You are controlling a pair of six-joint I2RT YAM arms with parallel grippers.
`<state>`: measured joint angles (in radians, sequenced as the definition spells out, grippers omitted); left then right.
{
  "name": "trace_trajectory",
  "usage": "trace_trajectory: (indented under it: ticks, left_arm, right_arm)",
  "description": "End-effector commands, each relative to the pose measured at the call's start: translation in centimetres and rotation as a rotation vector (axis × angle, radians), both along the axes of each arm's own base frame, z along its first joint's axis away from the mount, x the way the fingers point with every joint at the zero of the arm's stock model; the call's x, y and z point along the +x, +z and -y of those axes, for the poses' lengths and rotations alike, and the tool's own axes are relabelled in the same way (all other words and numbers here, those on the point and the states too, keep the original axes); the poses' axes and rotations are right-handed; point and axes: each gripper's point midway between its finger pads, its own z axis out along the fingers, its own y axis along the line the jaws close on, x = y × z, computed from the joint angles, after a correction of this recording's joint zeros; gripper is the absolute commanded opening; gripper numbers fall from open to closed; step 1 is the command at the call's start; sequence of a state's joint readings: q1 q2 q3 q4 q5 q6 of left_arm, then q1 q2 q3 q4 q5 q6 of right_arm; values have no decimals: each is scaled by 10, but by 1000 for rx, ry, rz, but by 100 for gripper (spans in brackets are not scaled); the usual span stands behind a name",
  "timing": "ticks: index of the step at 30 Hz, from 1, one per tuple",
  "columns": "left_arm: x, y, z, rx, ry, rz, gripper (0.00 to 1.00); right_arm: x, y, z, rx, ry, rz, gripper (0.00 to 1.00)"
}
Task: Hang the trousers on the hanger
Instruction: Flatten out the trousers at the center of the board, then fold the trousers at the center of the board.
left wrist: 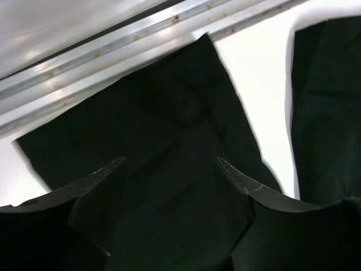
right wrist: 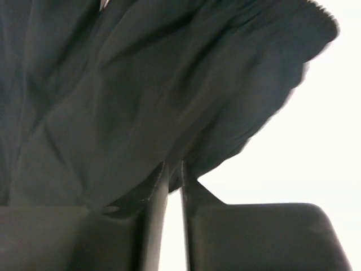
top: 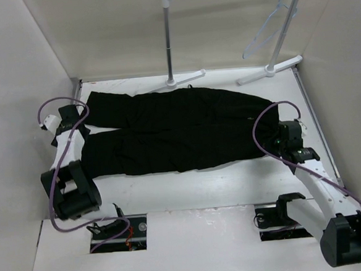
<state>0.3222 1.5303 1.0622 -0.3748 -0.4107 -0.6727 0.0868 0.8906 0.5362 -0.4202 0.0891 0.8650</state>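
The black trousers [top: 180,130] lie flat across the white table, legs to the left, waist to the right. The pale hanger [top: 267,29] hangs on the rack's bar at the back right. My left gripper [top: 75,118] is open over the leg ends, its fingers [left wrist: 237,180] spread above the black cloth [left wrist: 169,141]. My right gripper [top: 279,142] is nearly shut above the edge of the trousers' waist; in the right wrist view its fingers [right wrist: 189,192] hover over the fabric with nothing between them.
A white clothes rack [top: 180,48] with poles and feet stands at the back of the table. White walls enclose the left, back and right. An aluminium rail [left wrist: 113,51] runs along the table's edge near the leg ends.
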Motion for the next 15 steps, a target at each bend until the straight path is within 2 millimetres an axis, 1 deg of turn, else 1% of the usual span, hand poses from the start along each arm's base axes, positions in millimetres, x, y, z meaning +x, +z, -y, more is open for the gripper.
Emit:
trace_trajectory:
  ticks: [1,3,4,5,7,8,9,10,12,13,15]
  left_arm:
    - [-31,34,5,43,33,82,60]
    - [-59,21,17,17,46,66,59]
    - [-74,11,24,-4,52,48,59]
    - [-89,1,29,-32,67,36,59]
    - [-116,-19,41,-88,92,7,58]
    - [-127,-26,45,-110,106,-5,58]
    - [-136,-32,46,-122,120,-11,58]
    - [-141,-37,45,-125,131,-16,58]
    - [-145,-42,44,-129,141,-29,58]
    - [-143,-42,43,-132,147,-22,58]
    - [-139,-45,40,-133,157,-5,58]
  right_arm:
    - [7,16,29,-36,-111,24,11]
    - [5,11,45,-33,-172,14,10]
    - [3,9,51,-32,-192,6,13]
    - [0,5,54,-34,-210,-9,20]
    - [-5,-4,60,-30,-252,-17,39]
    - [-6,-7,62,-24,-268,-17,47]
    - [-6,-11,63,-17,-272,-20,50]
    - [-6,-15,62,-5,-276,-26,52]
    - [-5,-21,55,46,-267,-30,52]
    - [-3,-21,54,62,-268,-17,53]
    - [6,-22,58,60,-275,2,56]
